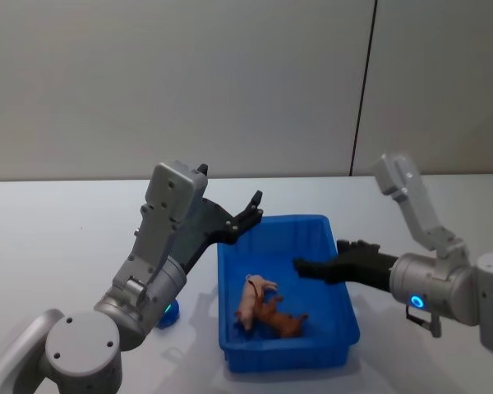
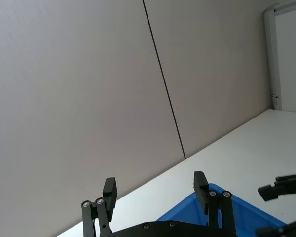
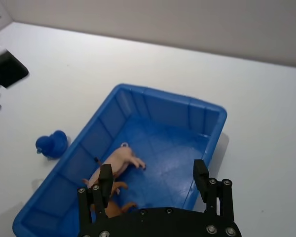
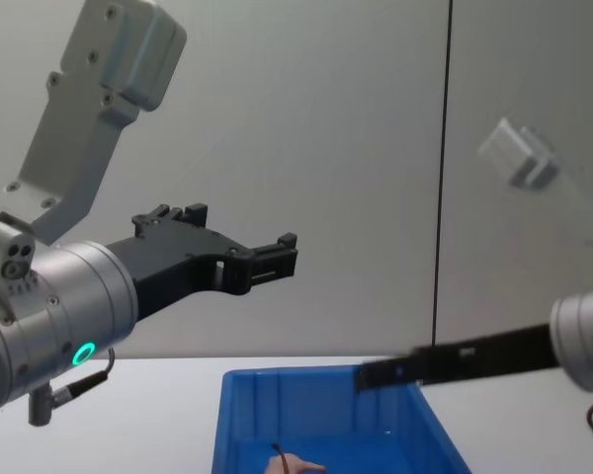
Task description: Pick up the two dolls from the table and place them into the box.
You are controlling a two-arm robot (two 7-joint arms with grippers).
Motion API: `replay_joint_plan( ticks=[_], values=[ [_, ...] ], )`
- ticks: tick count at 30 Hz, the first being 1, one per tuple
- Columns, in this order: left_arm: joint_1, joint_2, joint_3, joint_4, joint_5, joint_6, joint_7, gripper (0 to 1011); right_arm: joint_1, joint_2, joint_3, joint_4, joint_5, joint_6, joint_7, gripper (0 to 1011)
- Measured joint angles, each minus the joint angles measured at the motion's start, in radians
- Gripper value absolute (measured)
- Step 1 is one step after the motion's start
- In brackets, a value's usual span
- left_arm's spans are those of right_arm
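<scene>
Container: the box (image 1: 271,220), a bright blue bin with ribbed inner walls and a thick rim, stands on the table (image 1: 66,230). Its long axis runs away from the robot.
First figure: the pink doll (image 1: 251,297), pale and four-legged, lies on its side on the box floor. It is in the half nearer the robot, towards the box's left wall, with its long axis roughly along the box's length. Head end not determinable.
Second figure: the brown doll (image 1: 283,322), reddish-brown, lies tipped over at the box's near end. Its long axis runs roughly across the box's width, and it touches the pink doll.
Open room: the far half of the box floor is bare.
Left arm: the left gripper (image 2: 155,182) is raised well above the box's far left corner, fingers spread and empty.
Right arm: the right gripper (image 3: 153,169) hovers over the box interior, reaching in from above the right rim, fingers apart with nothing between them.
Beside the box: a small blue toy (image 3: 52,144) sits on the table just outside the left wall, not touching it.
</scene>
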Motion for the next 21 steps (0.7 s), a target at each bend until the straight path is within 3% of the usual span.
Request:
replay_joint_plan(
  ticks=[11,21],
  values=[
    [0.0,0.0,0.0,0.0,0.0,0.0,0.0,1000,-0.029,0.034,0.036,-0.061,0.039,-0.096,-0.038,1001],
    [0.0,0.0,0.0,0.0,0.0,0.0,0.0,1000,-0.065,0.057,0.065,-0.089,0.051,-0.169,-0.143,1001]
  ],
)
